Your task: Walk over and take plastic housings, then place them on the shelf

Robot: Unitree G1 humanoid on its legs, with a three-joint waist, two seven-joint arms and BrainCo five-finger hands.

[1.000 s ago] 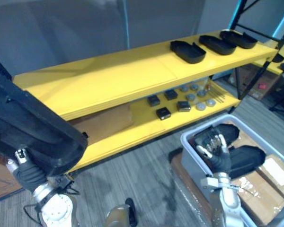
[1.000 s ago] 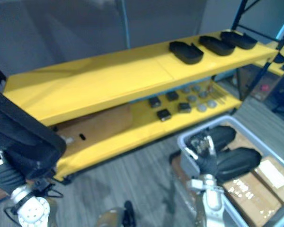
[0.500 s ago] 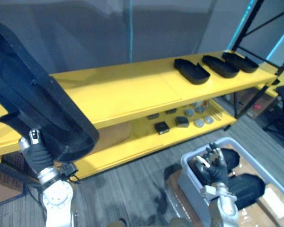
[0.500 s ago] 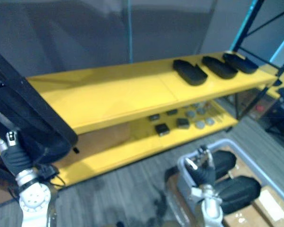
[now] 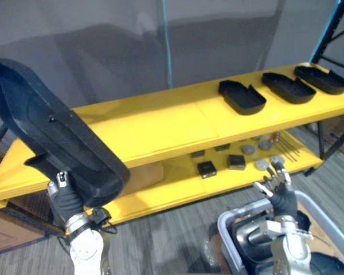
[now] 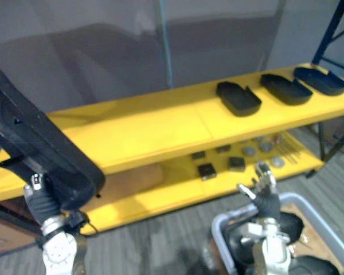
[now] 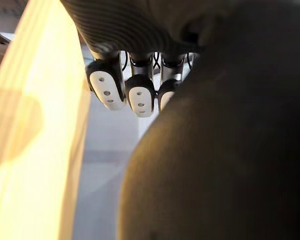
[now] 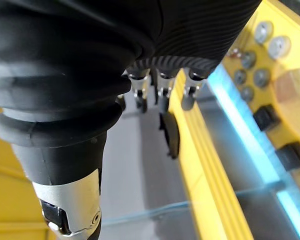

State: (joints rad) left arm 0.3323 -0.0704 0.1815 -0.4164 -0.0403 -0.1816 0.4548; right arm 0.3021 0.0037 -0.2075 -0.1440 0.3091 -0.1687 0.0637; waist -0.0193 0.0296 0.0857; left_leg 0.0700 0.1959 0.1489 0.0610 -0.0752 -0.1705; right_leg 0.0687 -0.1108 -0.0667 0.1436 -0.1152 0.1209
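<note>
A long black plastic housing (image 5: pixel 63 143) is held up at the left, in front of the yellow shelf (image 5: pixel 160 123). My left hand (image 5: pixel 64 197) is under its near end, and in the left wrist view the fingers (image 7: pixel 107 90) curl against the dark housing (image 7: pixel 220 150). Three more black housings (image 5: pixel 241 97) lie in a row on the right part of the shelf's top board. My right hand (image 5: pixel 280 192) is raised over the grey bin (image 5: pixel 229 220), fingers spread and holding nothing. Dark housings (image 6: pixel 292 226) lie in the bin.
The lower shelf board carries small black boxes (image 5: pixel 206 168) and grey discs (image 5: pixel 262 165). A dark rack upright (image 5: pixel 332 34) stands at the far right. A cardboard box (image 5: pixel 6 243) sits on the floor at the lower left. Grey wood-plank floor lies between me and the shelf.
The camera has risen and the whole picture has shifted. My left hand has lifted the housing higher, to shelf height. My right hand has come up out of the bin, empty.
</note>
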